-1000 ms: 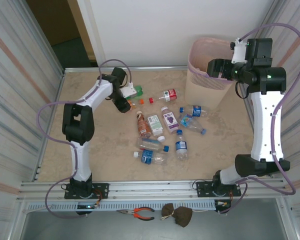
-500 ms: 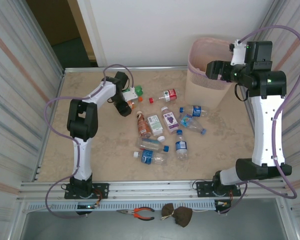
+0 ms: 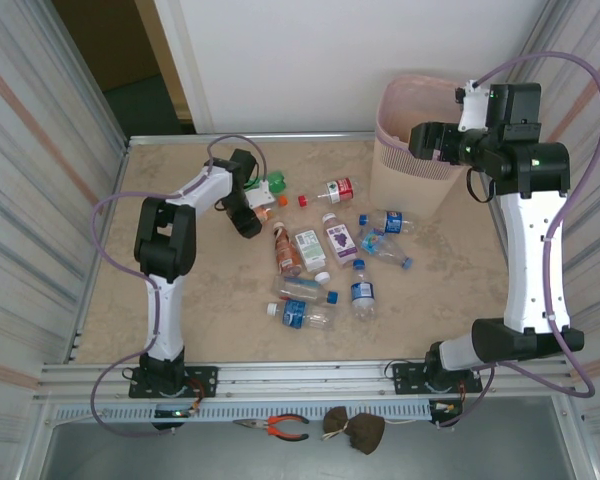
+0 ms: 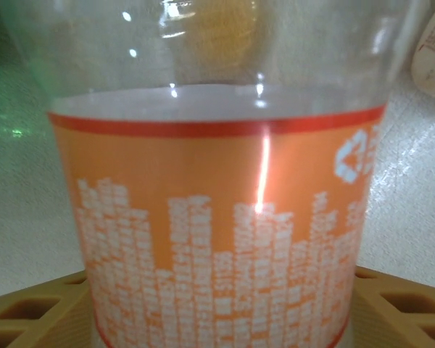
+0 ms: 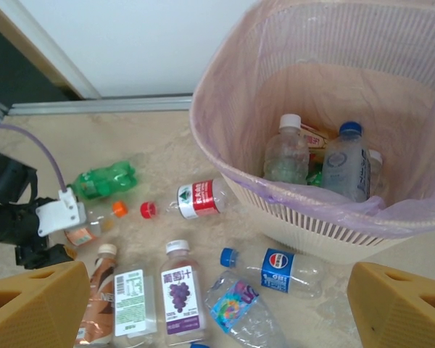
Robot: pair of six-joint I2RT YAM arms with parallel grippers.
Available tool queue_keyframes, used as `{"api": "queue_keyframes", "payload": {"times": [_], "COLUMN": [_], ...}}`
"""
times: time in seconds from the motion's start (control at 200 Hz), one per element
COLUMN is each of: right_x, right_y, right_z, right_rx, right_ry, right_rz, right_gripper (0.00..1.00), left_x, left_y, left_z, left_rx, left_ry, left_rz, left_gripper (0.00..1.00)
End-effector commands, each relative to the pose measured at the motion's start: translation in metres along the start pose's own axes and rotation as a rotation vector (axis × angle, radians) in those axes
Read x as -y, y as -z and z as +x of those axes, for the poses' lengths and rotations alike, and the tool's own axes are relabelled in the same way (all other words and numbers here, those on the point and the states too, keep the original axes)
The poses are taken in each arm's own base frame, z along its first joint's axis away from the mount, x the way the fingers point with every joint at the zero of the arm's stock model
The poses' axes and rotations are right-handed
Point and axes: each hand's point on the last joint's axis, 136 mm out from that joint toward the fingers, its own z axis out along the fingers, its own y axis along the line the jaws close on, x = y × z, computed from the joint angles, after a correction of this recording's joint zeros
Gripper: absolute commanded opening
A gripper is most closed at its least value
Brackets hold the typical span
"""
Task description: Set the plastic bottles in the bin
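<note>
Left pincer (image 3: 253, 205): I have it down at the far left of the table (image 3: 200, 300), fingers either side of the orange-label bottle (image 4: 217, 239) and across its body. That seems the sound way to take a round thing lying flat. Whether the fingers already pinch it, I cannot tell.

Right pincer (image 3: 422, 138): wide open, empty, over the rim of the bin (image 3: 400, 178) at the far right, apart from the left arm.

Count: eleven bottles on the table, orange-label one included. At least three in the bin, perhaps more underneath.

Orange-labelled bottle (image 4: 217, 239) cropped by frame edges, print unreadable
</note>
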Motion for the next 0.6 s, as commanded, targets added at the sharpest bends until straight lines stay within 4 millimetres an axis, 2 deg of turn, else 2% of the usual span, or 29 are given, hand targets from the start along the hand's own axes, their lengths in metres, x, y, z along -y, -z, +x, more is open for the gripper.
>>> {"api": "queue_keyframes", "payload": {"times": [0.0, 0.336, 0.596], "right_x": [-0.004, -0.005, -0.009], "right_y": [0.012, 0.015, 0.024], "right_z": [-0.005, -0.008, -0.013], "right_rx": [0.042, 0.057, 0.087], "right_ry": [0.0, 0.01, 0.015], "right_rz": [-0.004, -0.006, -0.014], "right_gripper": [0.91, 0.91, 0.91], "left_x": [0.001, 0.007, 0.008], "left_y": [-0.008, 0.0, 0.02], "left_z": [0.008, 0.003, -0.004], "left_rx": [-0.029, -0.021, 0.02], "left_ry": [0.011, -0.024, -0.04], "left_rz": [0.012, -0.006, -0.053], "left_gripper": [0.71, 0.61, 0.56]}}
